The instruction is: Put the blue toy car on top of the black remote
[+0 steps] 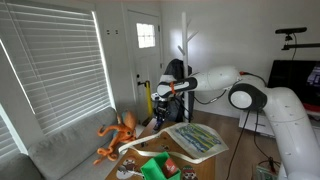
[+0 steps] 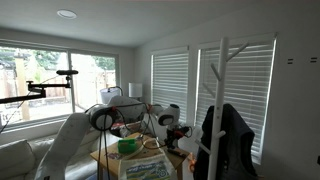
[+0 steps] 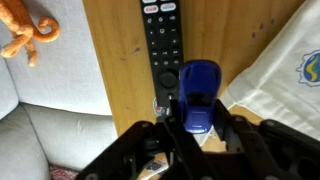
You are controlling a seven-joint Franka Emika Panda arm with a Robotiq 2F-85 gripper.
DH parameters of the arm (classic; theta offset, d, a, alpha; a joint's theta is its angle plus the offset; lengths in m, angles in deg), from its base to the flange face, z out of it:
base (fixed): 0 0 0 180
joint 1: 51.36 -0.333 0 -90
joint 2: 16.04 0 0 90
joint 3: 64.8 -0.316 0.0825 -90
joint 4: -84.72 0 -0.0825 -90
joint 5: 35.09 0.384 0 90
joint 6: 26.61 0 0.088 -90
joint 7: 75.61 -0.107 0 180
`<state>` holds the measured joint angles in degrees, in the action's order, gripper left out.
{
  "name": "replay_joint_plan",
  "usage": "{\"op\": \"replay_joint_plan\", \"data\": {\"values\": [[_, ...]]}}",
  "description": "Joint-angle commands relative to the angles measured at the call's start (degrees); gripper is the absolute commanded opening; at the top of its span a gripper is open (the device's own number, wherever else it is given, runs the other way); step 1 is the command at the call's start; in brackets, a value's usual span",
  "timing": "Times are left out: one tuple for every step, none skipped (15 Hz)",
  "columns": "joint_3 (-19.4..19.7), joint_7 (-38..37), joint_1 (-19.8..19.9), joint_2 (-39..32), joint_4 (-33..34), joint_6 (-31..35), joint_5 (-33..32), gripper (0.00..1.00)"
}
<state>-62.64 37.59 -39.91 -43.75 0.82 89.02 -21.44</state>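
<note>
In the wrist view the blue toy car (image 3: pixel 199 88) is gripped between the fingers of the gripper (image 3: pixel 198 125) and held over the lower end of the black remote (image 3: pixel 161 40), which is laid on the wooden table (image 3: pixel 115 70) (whether car and remote touch cannot be told). An orange toy (image 3: pixel 28 35) is seen on the grey couch (image 3: pixel 45 115) beside the table, and a printed cloth (image 3: pixel 285 70) is spread on the remote's other side.

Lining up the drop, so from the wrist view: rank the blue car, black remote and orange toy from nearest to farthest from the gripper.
1. Blue car: between the fingers of the gripper, dead centre.
2. Black remote: just past the car, running up and slightly left.
3. Orange toy: far off in the top-left corner.
</note>
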Motion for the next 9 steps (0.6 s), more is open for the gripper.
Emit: {"op": "replay_joint_plan", "data": {"values": [[-1.4, 4.1, 2.7, -2.9, 4.9, -4.6, -0.6, 0.11], [-1.1, 4.5, 2.5, -3.2, 5.3, -3.6, -1.7, 0.11], [-0.9, 4.7, 2.3, -3.6, 5.8, -2.6, -2.5, 0.11], [-1.1, 5.2, 2.3, -3.8, 6.0, -2.1, -2.7, 0.11], [-1.3, 5.4, 2.1, -4.0, 6.4, -1.9, -2.9, 0.11], [-1.8, 5.4, 2.0, -3.9, 6.3, -2.2, -2.6, 0.11], [-2.0, 5.2, 1.7, -4.0, 6.6, -2.2, -2.8, 0.11], [-2.3, 4.9, 1.4, -4.0, 6.6, -1.8, -3.0, 0.11], [-2.3, 4.5, 0.9, -4.2, 6.8, -1.1, -3.7, 0.11]]}}
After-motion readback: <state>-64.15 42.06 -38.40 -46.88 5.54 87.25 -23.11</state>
